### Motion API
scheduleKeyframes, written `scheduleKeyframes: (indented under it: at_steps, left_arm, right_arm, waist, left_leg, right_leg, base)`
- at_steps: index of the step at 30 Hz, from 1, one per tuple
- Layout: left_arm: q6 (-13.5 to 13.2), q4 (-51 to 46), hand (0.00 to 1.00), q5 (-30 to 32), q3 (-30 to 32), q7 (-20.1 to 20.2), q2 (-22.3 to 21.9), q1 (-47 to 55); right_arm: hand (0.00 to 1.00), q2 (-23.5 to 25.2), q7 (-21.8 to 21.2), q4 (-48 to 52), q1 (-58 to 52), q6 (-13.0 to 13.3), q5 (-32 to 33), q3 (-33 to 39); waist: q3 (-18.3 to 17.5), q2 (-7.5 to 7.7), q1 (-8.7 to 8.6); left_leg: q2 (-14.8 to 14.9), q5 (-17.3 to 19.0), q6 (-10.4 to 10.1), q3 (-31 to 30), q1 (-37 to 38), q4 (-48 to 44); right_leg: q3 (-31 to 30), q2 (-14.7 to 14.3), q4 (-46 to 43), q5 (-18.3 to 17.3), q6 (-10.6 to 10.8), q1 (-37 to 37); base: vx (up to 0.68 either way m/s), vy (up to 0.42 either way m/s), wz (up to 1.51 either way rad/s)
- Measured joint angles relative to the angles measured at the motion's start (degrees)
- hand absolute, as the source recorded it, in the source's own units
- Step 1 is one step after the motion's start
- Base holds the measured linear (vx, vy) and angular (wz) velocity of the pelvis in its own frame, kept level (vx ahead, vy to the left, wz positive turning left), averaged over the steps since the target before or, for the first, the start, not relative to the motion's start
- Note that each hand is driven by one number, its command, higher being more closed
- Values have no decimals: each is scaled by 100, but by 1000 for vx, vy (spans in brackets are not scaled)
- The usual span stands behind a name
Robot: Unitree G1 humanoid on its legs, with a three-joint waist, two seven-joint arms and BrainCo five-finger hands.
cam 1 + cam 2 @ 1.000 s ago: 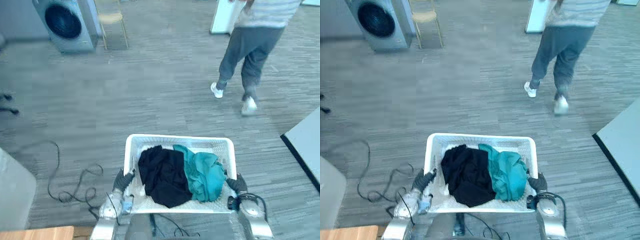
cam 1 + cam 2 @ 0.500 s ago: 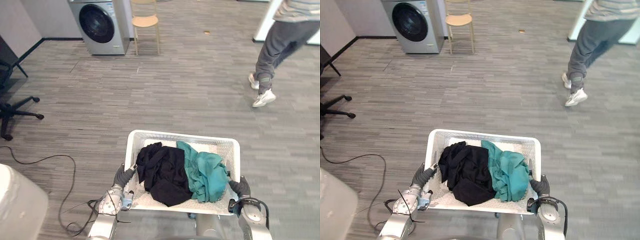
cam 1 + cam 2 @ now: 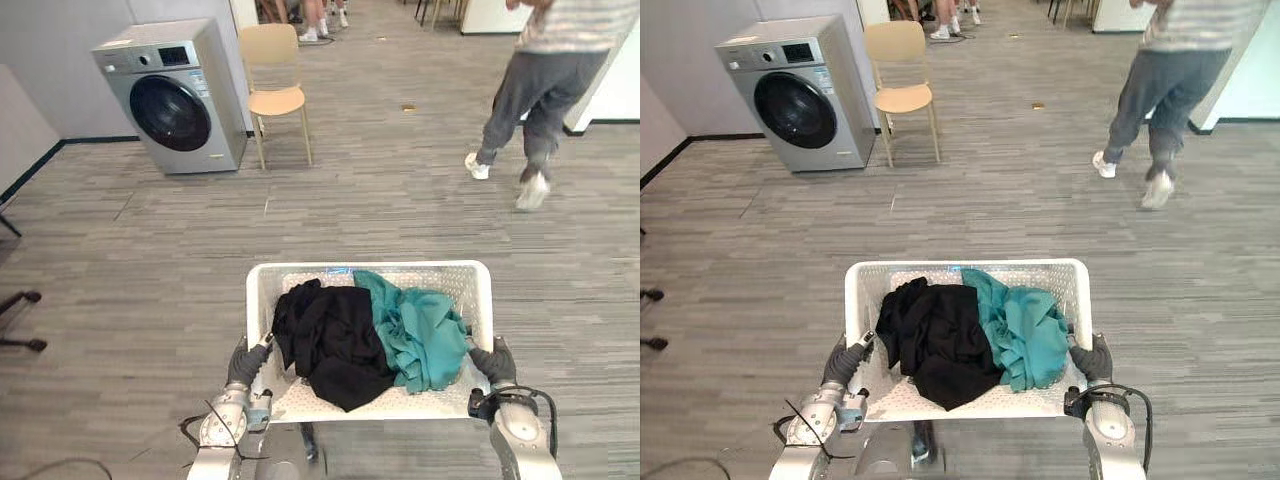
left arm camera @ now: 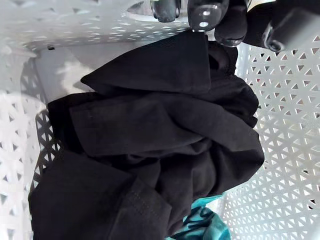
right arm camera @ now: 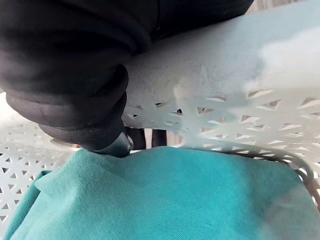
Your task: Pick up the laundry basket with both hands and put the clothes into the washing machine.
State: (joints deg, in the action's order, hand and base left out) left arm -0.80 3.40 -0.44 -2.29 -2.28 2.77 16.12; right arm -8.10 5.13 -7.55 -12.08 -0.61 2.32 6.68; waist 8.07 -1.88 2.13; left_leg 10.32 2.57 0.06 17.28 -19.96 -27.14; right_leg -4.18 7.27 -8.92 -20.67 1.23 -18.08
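I hold a white perforated laundry basket low in front of me. A black garment lies in its left half and a teal one in its right half. My left hand is curled over the basket's left rim, its dark fingertips hooked inside above the black cloth. My right hand is curled over the right rim, next to the teal cloth. The silver washing machine, door closed, stands far off at the upper left.
A light wooden chair stands right beside the washer. A person in grey trousers walks at the upper right, and other people's legs show at the top. An office chair's base sits at the left edge. Open grey floor lies between.
The whole view has swung, so the washer and chair sit nearer and more centred at upper left. The person has stepped across the upper right. Both hands keep the basket.
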Motion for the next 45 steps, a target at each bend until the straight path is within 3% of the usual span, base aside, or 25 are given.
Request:
scheduleKeyframes:
  at_steps: [1, 2, 3, 4, 5, 6, 7, 9, 11, 13, 14, 15, 17, 18, 19, 21, 23, 25, 26, 27, 28, 29, 33, 34, 45]
  left_arm:
    - [88, 55, 100, 4, 38, -44, -3, -27]
    - [169, 116, 100, 5, 9, -48, 15, -5]
    - [192, 142, 100, 7, 1, -53, 29, 29]
    - [225, 163, 100, 7, -19, -63, 58, 66]
    - [272, 150, 100, 7, -102, -89, 149, 118]
    - [276, 120, 100, 7, -116, -117, 195, 93]
    - [277, 120, 100, 29, -165, -147, 205, 31]
    - [277, 111, 100, 106, -298, -142, 206, -45]
    - [270, 86, 100, 105, -447, -146, 281, -181]
    - [271, -108, 100, 106, -456, -145, 322, -203]
    - [270, -146, 100, 108, -475, -146, 350, -179]
    - [278, -56, 100, 112, -489, -150, 244, -201]
    - [285, -65, 100, 114, -457, -153, 88, -227]
    - [284, -64, 100, 115, -420, -151, 4, -252]
    - [280, -64, 100, 115, -326, -146, -59, -223]
    - [236, -70, 100, 115, -326, -132, -34, -214]
    - [208, -68, 100, 115, -328, -78, 17, -156]
    - [204, -65, 100, 114, -327, -57, 22, -151]
    - [196, -59, 100, 113, -351, -57, 16, -151]
    - [193, -55, 100, 113, -417, -59, 13, -146]
    - [161, -50, 100, 113, -510, -93, 7, -147]
    - [156, 74, 100, 114, -514, -137, 25, -192]
    - [155, 138, 100, 104, -641, -146, 335, -192]
    - [63, 767, 100, 87, -682, -156, 242, -431]
    - [37, 940, 100, -131, -755, -152, 450, -537]
  right_arm:
    - [100, -31, -18, -217, 114, 0, 1, -32]
    - [100, -18, -28, -452, 153, -3, 3, -46]
    - [100, -7, -37, -554, 151, -3, 2, -38]
    - [100, 22, -43, -616, 125, -3, 1, -42]
    - [100, 120, -51, -630, 27, 2, 1, -84]
    - [100, 196, -52, -558, -18, 6, 1, -87]
    - [100, 217, -50, -430, -104, 5, -2, -12]
    - [100, 293, -48, -191, -322, 1, 3, 133]
    - [100, 342, -42, 160, -569, 7, 65, 247]
    - [100, 352, -22, 319, -609, 8, 199, 244]
    - [100, 361, -1, 392, -693, 15, 214, 232]
    - [100, 259, 21, 378, -699, 3, 231, 241]
    - [100, 84, 19, 514, -708, -4, 266, 229]
    - [100, 35, 19, 576, -701, -4, 279, 232]
    - [100, 10, 19, 627, -704, -4, 292, 222]
    - [100, 20, 20, 636, -724, -4, 361, 213]
    - [100, 53, 37, 642, -798, 2, 403, 180]
    - [100, 50, 80, 652, -800, 1, 409, 163]
    - [100, 40, 107, 655, -808, 1, 410, 160]
    - [100, 16, 117, 655, -848, 12, 419, 164]
    - [100, -79, 132, 671, -891, 45, 538, 174]
    - [100, -9, 147, 616, -870, -12, 581, 178]
    - [100, 234, 149, 547, -1035, -46, 603, 181]
    - [100, 152, 143, -60, -844, 15, 636, 195]
    - [100, 164, 62, -483, -644, 93, 665, 220]
  waist:
    - [-31, 108, -138]
    - [20, 208, -157]
    - [70, 290, -146]
    - [101, 371, -130]
    - [25, 511, -106]
    - [0, 592, -117]
    - [17, 534, -172]
    - [43, 265, -298]
    - [3, 67, -453]
    - [-59, 141, -429]
    - [-201, 326, -477]
    - [-274, 168, -481]
    - [-313, -51, -442]
    - [-263, -151, -442]
    - [-216, -221, -363]
    - [-108, -390, -255]
    - [-26, -273, -139]
    - [-8, -220, -55]
    - [-24, -172, -14]
    - [-51, -168, -4]
    - [-101, -247, 30]
    - [-169, -180, -50]
    - [-435, 415, -118]
    - [-485, 379, -141]
    - [-515, 406, -332]
  left_leg:
    - [-146, 338, 260, -4, -28, -359]
    - [-329, 736, 575, 35, 257, -717]
    - [-444, 853, 640, 62, 513, -757]
    - [-572, 953, 732, 101, 811, -602]
    - [-864, 1212, 651, 113, 1428, -89]
    - [-1059, 1350, 616, 105, 1812, 232]
    - [-1153, 1421, 641, 15, 2254, 499]
    - [-1084, 1473, 616, -238, 2988, 991]
    - [-865, 1554, 388, -395, 3544, 1245]
    - [-763, 1824, -53, -383, 3952, 1268]
    - [-767, 1932, -224, -611, 4284, 1116]
    - [-621, 1914, -232, -727, 4317, 942]
    - [-310, 1383, -369, -1069, 3907, -317]
    - [-175, 699, -413, -1223, 3520, -1213]
    - [-3, -656, -759, -1424, 2985, -2368]
    - [270, -759, -822, -1553, 2169, -4066]
    - [415, -213, -466, -1309, 1300, -4670]
    - [669, 288, -167, -804, 894, -3789]
    - [674, 425, -109, -470, 903, -2384]
    - [577, 386, -124, -317, 1036, -1417]
    - [394, -89, -302, -322, 1247, 248]
    - [198, 177, -401, -267, 1535, 574]
    - [-371, -35, -301, -38, 2114, 1783]
    - [-644, -352, -383, -9, 2625, 2845]
    - [-627, -456, -406, 36, 2663, 3133]
  right_leg:
    - [-130, 160, -356, 148, 97, 37]
    - [-390, 301, -1672, 524, 401, 315]
    - [-474, 345, -2451, 911, 566, 508]
    - [-564, 389, -3217, 1484, 776, 770]
    - [-675, 437, -4692, 2473, 912, 1499]
    - [-681, 423, -5698, 2273, 730, 2108]
    - [-555, 279, -6230, 1802, 497, 2722]
    - [29, 82, -5854, 1041, 288, 3396]
    - [832, 83, -3844, 820, 143, 3837]
    - [1215, -37, -1795, 1368, -72, 3949]
    - [1015, -95, -1541, 2520, -190, 3933]
    - [1046, -187, -1916, 2217, -188, 3965]
    - [1219, -300, -2327, 1664, -267, 3810]
    - [1317, -381, -2276, 1490, -310, 3541]
    - [1328, -538, -1959, 1384, -399, 3089]
    - [1274, -822, -1341, 1341, -463, 2213]
    - [1226, -807, -600, 1324, -488, 1323]
    - [1138, -710, -164, 1294, -431, 855]
    - [1057, -582, -64, 1230, -312, 715]
    - [1018, -531, -105, 1163, -207, 707]
    - [955, -523, -297, 885, 98, 706]
    - [874, -348, -491, 774, 156, 682]
    - [791, 101, -794, 807, 211, 849]
    - [511, 293, -79, 1246, 600, 1425]
    - [492, 237, 340, 1392, 605, 1347]
  base:
    - [911, 412, 18]
    - [1111, 495, 20]
    - [746, 332, 3]
    - [848, 331, -9]
    - [635, 207, -2]
    - [931, 245, 14]
    - [746, 114, 39]
    - [736, 77, 54]
    - [844, -13, 77]
    - [890, -150, 56]
    - [850, -197, 45]
    - [1011, -227, 44]
    - [621, -150, 13]
    - [583, -148, 3]
    - [845, -157, -14]
    - [802, -103, -32]
    - [537, -30, -29]
    - [462, 14, -36]
    - [452, 62, -41]
    - [431, 111, -40]
    - [432, 167, -20]
    - [521, 225, 1]
    - [375, 152, 12]
    - [62, 21, 0]
    - [11, 0, -1]
